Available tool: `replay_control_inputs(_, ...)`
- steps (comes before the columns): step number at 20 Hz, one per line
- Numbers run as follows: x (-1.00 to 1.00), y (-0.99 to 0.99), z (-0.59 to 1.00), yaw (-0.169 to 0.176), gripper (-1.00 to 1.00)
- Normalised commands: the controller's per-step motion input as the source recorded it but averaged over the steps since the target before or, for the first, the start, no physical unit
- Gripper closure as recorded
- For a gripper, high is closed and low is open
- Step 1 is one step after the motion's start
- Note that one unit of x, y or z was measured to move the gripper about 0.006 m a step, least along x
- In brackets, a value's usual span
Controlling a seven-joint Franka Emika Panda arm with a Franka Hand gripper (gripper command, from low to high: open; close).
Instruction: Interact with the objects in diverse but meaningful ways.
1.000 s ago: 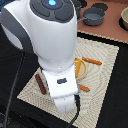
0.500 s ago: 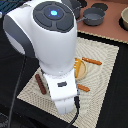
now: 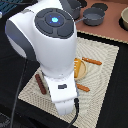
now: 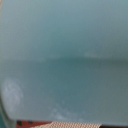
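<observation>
Two orange sticks [image 3: 92, 61], one brown stick [image 3: 40, 84], one yellow block [image 3: 80, 69] lie on a mat [image 3: 107, 75]. Two grey pots [image 3: 93, 17] stand behind. The arm [image 3: 52, 45] hides the jaws; a blue surface [image 4: 64, 60] fills the wrist view, so their state is unclear.

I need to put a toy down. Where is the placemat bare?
Bare weave shows in the placemat corner beyond the orange stick, and along the edge outside the brown sausage. The middle is crowded under the arm, by the yellow block.

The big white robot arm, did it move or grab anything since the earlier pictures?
The arm barely shifted, edging a little toward the exterior view's right. The pictures show no grab or release; its gripper is hidden. The dark-brown stick, the orange sticks and the grey pots stayed put on the mat and table.
</observation>
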Motion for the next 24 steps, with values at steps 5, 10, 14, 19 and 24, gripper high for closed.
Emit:
replay_control_inputs(5,-0.37,0.39,0.91,-0.012,1.0)
replay_control_inputs(10,-0.48,0.81,1.0,0.0,1.0)
replay_control_inputs(14,-0.32,0.93,0.92,0.0,1.0)
replay_control_inputs(19,-0.41,0.9,0.58,0.009,1.0)
replay_control_inputs(24,-0.61,0.77,0.32,0.038,1.0)
